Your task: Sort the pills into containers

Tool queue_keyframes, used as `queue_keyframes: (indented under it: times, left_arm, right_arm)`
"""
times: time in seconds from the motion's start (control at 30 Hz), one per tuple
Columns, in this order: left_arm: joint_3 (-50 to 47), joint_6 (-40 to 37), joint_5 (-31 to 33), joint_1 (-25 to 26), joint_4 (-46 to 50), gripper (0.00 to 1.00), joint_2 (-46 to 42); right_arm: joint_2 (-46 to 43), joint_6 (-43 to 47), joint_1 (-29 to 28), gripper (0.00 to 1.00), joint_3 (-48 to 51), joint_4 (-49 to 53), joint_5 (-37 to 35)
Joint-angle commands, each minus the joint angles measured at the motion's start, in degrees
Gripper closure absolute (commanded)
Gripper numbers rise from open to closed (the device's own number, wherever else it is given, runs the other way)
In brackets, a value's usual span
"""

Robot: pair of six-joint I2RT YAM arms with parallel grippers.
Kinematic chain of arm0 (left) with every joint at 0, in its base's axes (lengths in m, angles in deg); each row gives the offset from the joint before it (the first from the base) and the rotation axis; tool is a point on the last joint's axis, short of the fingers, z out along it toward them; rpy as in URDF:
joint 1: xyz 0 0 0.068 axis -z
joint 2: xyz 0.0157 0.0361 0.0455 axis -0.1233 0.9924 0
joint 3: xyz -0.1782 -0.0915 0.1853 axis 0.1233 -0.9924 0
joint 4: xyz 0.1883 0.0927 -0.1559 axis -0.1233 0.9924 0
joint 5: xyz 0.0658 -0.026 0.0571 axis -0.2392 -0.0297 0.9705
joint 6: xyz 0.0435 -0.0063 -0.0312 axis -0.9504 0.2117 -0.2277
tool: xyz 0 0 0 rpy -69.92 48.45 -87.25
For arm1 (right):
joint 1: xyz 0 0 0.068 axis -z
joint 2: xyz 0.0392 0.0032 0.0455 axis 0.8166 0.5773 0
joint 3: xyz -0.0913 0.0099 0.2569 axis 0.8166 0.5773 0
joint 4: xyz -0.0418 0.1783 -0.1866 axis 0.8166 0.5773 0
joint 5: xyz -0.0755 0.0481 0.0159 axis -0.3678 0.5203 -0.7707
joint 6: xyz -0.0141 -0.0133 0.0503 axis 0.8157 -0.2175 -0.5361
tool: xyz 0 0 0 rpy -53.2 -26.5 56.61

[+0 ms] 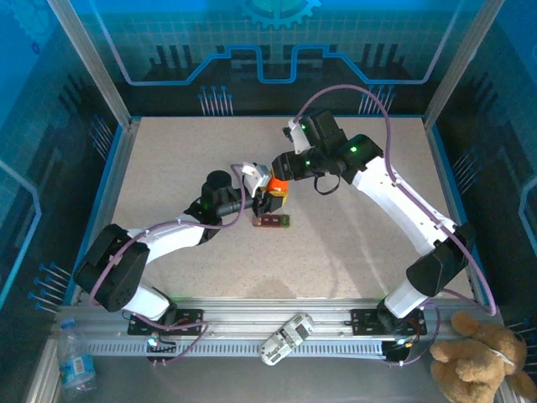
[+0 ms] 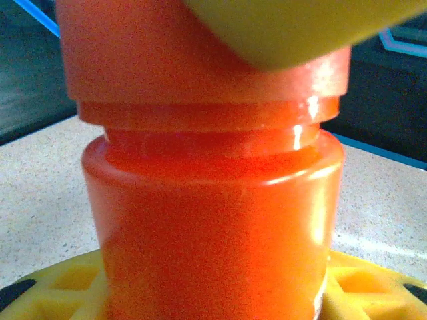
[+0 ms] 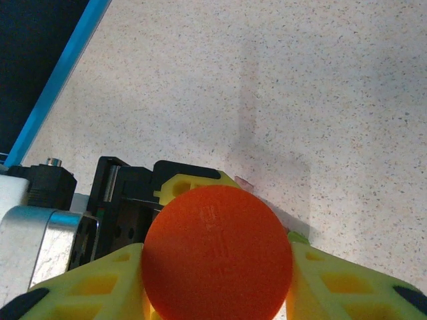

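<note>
Containers (image 1: pixel 274 221) by orange bottle (image 1: pixel 278 186) — contents unclear.

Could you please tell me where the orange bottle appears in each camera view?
Top external: orange bottle mid-table, just beyond the containers.
Left wrist: its body, upright, across the centre.
Right wrist: its round cap, bottom centre.
Shared landmark: speckled table.

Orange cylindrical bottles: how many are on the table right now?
1. The orange cylindrical plastic bottle is upright mid-table, gripped by the left gripper and right gripper, just beyond the dark red compartment strip. The arms could hide more.
</note>
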Motion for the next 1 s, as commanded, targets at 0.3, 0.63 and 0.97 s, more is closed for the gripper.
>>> queue_keyframes:
  times: [0.3,0.63,0.97]
  left_arm:
    - [-0.13,1.14,-2.87,1.14,-14.23,1.00,-0.45]
    - [0.73,2.26,-11.09,0.25,-9.91,1.00,-2.76]
    - [3.89,4.85,-18.56,-0.09,-5.60,1.00,-2.26]
  right_arm:
    - [-4.36,3.95,6.77,0.15,-6.90,6.30,10.05]
    - [-5.82,20.77,10.48,0.10,-10.13,15.47,18.82]
    - [-0.40,33.95,5.41,0.09,-17.77,23.50,14.79]
